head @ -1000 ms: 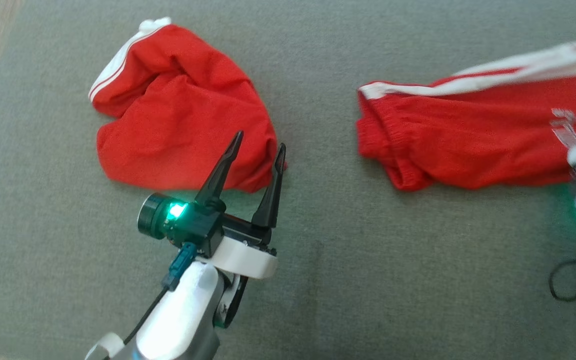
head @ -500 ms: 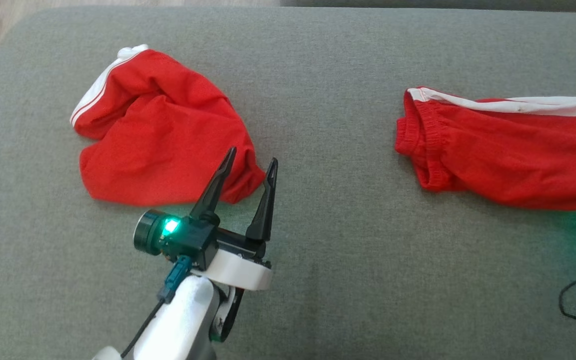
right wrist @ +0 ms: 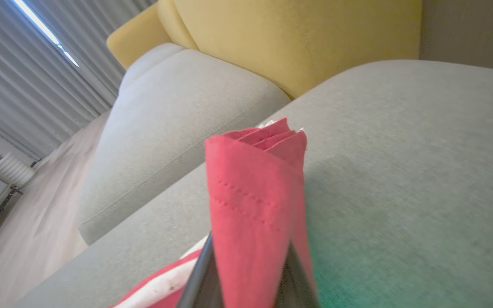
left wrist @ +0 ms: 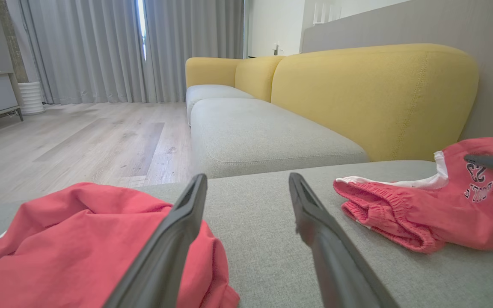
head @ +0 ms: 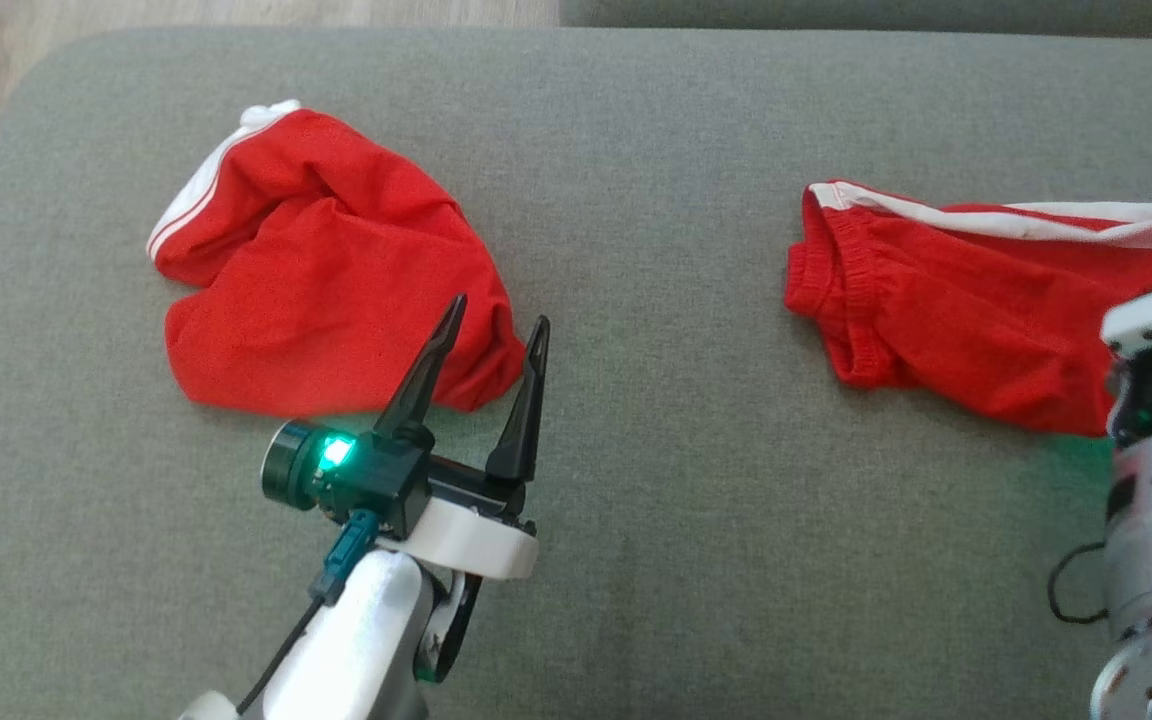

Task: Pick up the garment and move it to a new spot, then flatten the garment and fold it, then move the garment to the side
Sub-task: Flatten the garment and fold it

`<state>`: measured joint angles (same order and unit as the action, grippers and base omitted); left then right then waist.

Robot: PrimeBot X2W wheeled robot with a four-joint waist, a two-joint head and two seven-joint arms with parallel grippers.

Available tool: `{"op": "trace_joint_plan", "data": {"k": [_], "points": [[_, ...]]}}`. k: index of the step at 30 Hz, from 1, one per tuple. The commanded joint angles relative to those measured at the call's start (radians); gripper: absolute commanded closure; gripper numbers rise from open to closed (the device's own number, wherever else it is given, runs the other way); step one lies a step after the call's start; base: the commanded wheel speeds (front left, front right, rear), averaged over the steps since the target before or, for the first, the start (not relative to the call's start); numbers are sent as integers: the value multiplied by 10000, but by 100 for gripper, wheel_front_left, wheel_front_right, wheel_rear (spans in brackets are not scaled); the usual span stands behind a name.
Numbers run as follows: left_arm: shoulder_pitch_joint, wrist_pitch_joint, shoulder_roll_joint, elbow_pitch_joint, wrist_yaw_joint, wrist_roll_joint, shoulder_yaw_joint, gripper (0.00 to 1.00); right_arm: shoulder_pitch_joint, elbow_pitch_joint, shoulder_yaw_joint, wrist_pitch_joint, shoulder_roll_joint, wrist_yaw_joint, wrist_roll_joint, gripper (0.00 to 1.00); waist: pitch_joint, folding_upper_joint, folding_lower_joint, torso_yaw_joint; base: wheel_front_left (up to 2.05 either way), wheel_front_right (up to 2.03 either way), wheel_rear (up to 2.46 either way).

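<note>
**Right gripper** (right wrist: 250,256): clenched on a bunched fold of the shorts (head: 936,310), and the fold stands up between its fingers.

**Left gripper** (head: 499,312): jaws spread wide and holding nothing, poised at the near right edge of a second red heap (head: 326,270).

**Location:** The shorts lie on the right of the seat (head: 686,450), with the waistband (head: 851,300) facing the middle, well apart from the heap on the left.

**Handling (judged):** Light, limp and not fragile. From a single pinch they will likely drape and trail. The elastic waistband corners look the firmest hold for flattening.

**Clearance:**
- A broad bare strip of seat lies between the two cloths and along the near side.
- The far left corner of the seat rounds off to the floor (head: 236,12).
</note>
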<state>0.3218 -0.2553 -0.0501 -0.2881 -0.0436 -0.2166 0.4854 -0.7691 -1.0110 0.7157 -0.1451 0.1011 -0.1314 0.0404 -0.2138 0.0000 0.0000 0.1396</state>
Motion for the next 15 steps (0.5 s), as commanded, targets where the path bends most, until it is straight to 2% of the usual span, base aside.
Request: {"op": "trace_joint_plan", "data": {"k": [1, 8, 13, 15], "points": [[53, -65, -16, 244, 16, 105, -376, 0, -222, 457, -876, -193, -105, 7, 473, 100, 121, 0, 0, 13, 0, 0, 0], [-58, -65, -15, 138, 24, 86, -427, 0, 555, 1500, -3838, -191, -292, 7, 2722, 100, 437, 0, 0, 49, 0, 0, 0], [-74, -65, -70, 97, 0, 50, -538, 0, 1426, 2624, -5883, 10, 28, 7, 4237, 100, 576, 0, 0, 178, 0, 0, 0], [-79, -65, -86, 89, 0, 44, -552, 0, 1587, 2818, -6211, 41, 118, 7, 4531, 100, 604, 0, 0, 216, 0, 0, 0]]}}
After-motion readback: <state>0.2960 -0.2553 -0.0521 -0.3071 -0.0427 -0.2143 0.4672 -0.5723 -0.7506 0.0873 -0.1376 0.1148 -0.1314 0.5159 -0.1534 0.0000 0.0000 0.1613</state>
